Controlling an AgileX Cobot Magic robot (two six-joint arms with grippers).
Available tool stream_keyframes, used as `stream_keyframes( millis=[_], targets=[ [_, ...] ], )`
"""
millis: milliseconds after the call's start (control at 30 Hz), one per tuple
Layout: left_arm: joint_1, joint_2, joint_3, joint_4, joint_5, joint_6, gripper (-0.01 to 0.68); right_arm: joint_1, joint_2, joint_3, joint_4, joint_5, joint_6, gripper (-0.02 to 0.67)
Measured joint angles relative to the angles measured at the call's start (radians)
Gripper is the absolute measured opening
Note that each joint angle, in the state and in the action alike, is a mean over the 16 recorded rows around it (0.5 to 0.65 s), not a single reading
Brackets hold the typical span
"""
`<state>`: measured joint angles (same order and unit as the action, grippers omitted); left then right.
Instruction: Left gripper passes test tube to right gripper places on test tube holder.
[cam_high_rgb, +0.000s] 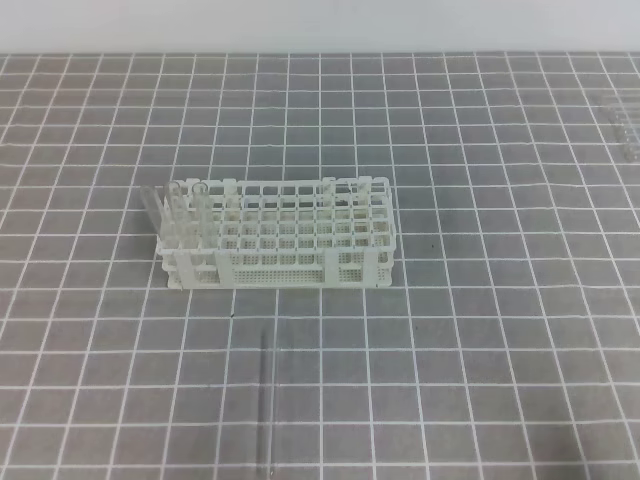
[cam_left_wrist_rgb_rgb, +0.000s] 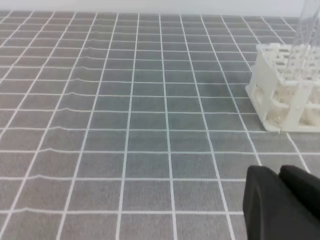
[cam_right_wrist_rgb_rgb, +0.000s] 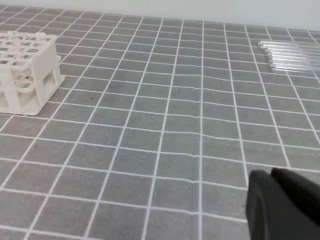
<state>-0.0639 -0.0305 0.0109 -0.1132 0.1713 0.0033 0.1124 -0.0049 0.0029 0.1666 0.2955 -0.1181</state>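
A white rack (cam_high_rgb: 278, 243) is being shown standing on a grey mat (cam_high_rgb: 480, 330) ruled with white grid lines. Several clear tubes (cam_high_rgb: 178, 212) are being held upright in the holes at the rack's left end, leaning slightly outward; the other holes cannot be checked closely at this size. One loose tube (cam_high_rgb: 266, 405) is being seen lying flat on the mat in front of the rack, well apart from it, running roughly front to back along a grid line, with nothing touching it. More glass tubes (cam_right_wrist_rgb_rgb: 290, 54) are being kept in a row flat on the mat far to the right, near the back edge.

Only the tip of the right gripper is being caught in the high view. In the left wrist view the left gripper (cam_left_wrist_rgb_rgb: 279, 172) is being shown low at the lower right corner, its fingers pressed together with nothing between them, and the rack's corner is lying ahead to the right. In the right wrist view the right gripper (cam_right_wrist_rgb_rgb: 271, 175) is likewise being seen at the lower right, clenched and empty, with the rack far off to the left.
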Motion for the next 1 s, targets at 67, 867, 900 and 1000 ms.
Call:
stream_keyframes(
  millis=[67, 867, 900, 1000],
  targets=[
    [0.000, 0.002, 0.000, -0.011, -0.018, -0.009, 0.027, 0.000, 0.000, 0.000, 0.018, -0.018, 0.000, -0.013],
    [0.000, 0.022, -0.027, -0.080, -0.162, -0.198, 0.022, 0.000, 0.000, -0.005, 0.535, -0.270, -0.010, -0.013],
    [0.000, 0.022, -0.035, -0.080, -0.146, -0.205, 0.021, 0.000, 0.000, -0.008, 0.537, -0.260, -0.011, -0.013],
    [0.000, 0.038, -0.076, -0.080, -0.087, -0.228, 0.016, 0.000, 0.005, -0.029, 0.536, -0.225, -0.014, -0.013]
  ],
)
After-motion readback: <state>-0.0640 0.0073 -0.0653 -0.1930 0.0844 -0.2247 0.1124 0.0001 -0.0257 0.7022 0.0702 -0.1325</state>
